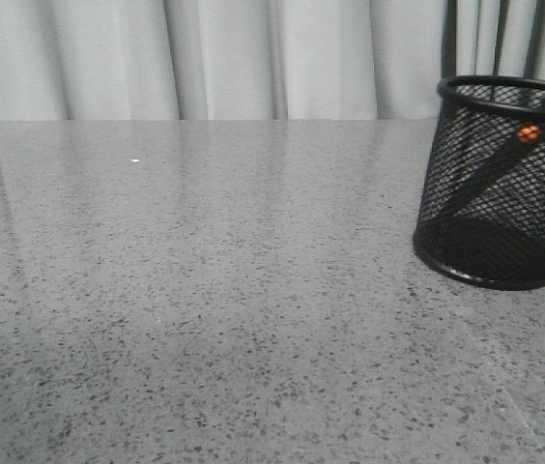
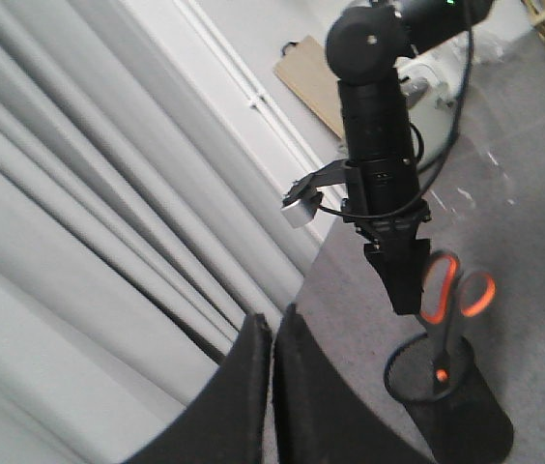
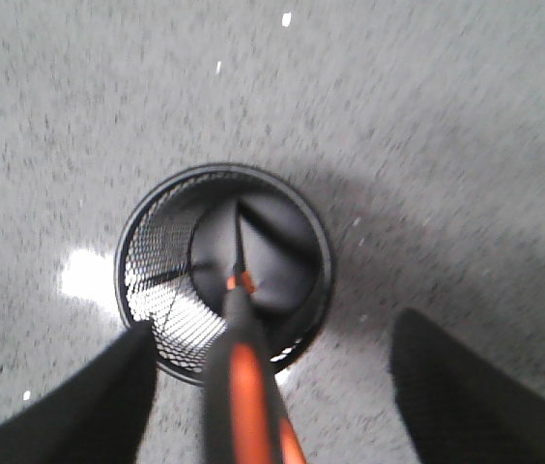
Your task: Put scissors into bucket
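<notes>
The black wire-mesh bucket (image 1: 495, 193) stands upright at the table's right edge in the front view. The scissors (image 1: 530, 133) lean inside it, blades down, the orange pivot dot showing through the mesh. Their orange-lined handle loops (image 2: 444, 300) stick up above the bucket (image 2: 456, 416) rim. My right gripper (image 3: 272, 324) hangs over the bucket (image 3: 128, 261), open, its fingers wide apart on either side of the scissors (image 3: 239, 358) handle without touching it. My left gripper (image 2: 273, 324) is shut and empty, held high and away, facing the right arm (image 2: 379, 145).
The grey speckled table (image 1: 205, 290) stretches left of the bucket. A pale curtain (image 1: 205, 58) hangs along its far edge. The bucket sits close to the right border of the front view.
</notes>
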Controlling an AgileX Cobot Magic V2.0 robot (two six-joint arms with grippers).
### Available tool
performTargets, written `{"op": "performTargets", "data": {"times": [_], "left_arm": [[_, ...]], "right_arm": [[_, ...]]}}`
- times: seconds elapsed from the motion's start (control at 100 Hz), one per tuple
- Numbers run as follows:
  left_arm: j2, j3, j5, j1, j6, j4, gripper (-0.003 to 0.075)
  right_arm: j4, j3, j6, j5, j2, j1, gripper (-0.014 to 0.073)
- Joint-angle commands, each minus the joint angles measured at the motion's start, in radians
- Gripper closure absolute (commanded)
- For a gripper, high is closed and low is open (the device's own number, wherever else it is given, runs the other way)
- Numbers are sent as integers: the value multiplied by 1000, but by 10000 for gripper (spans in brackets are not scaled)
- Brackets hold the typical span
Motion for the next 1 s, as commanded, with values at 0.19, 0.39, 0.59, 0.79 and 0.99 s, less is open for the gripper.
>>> {"op": "performTargets", "data": {"times": [0.19,0.39,0.59,0.79,0.99], "left_arm": [[-133,212,-470,-4,-247,-39,740],[-327,560,-869,-2,-257,-276,740],[-409,792,-915,-2,-256,-385,740],[-409,841,-915,-2,-256,-412,740],[-409,841,-915,-4,-256,-412,740]], "right_arm": [[-16,-185,-24,-44,-177,-6,343],[-59,46,-42,-188,-488,-6,648],[-212,486,-42,-496,-889,-6,645],[-239,739,-42,-739,-1140,-6,645],[-239,786,-42,-806,-1203,-6,645]]}}
